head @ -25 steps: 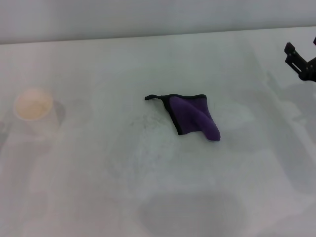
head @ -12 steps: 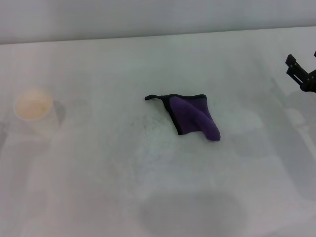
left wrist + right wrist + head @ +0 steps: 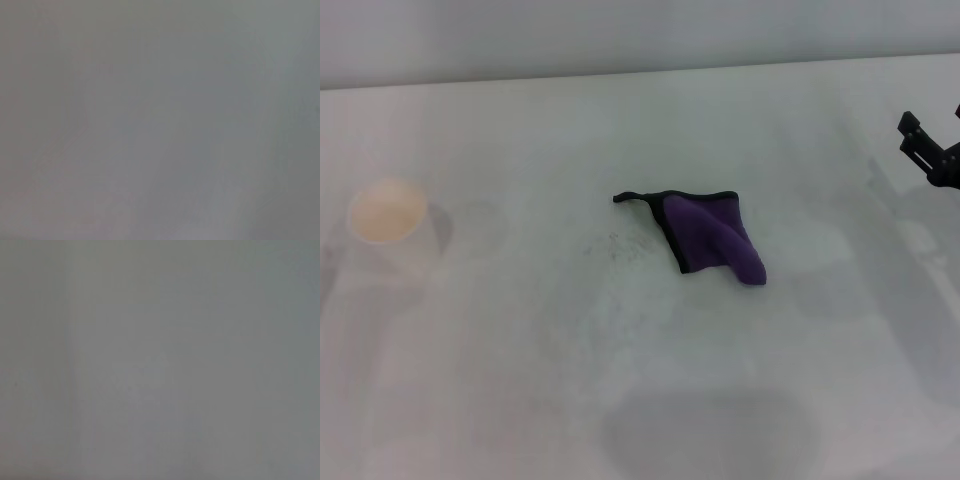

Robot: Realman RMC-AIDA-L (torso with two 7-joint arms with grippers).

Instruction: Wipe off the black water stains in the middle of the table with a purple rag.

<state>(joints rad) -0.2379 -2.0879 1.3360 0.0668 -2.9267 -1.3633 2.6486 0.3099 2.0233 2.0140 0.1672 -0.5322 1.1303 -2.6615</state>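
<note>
The purple rag (image 3: 712, 233) lies crumpled in the middle of the white table (image 3: 520, 350), its black edging and thin corner loop pointing left. No black water stains show in any view; only faint grey speckles lie just left of the rag. My right gripper (image 3: 933, 120) hangs at the far right edge of the head view, well away from the rag, open with nothing between its fingers. My left gripper is out of view. Both wrist views show only plain grey.
A white paper cup (image 3: 387, 213) stands at the left side of the table. The table's far edge runs along the top of the head view.
My right gripper has drifted slightly lower at the right edge of the head view. The rag and the cup have not moved.
</note>
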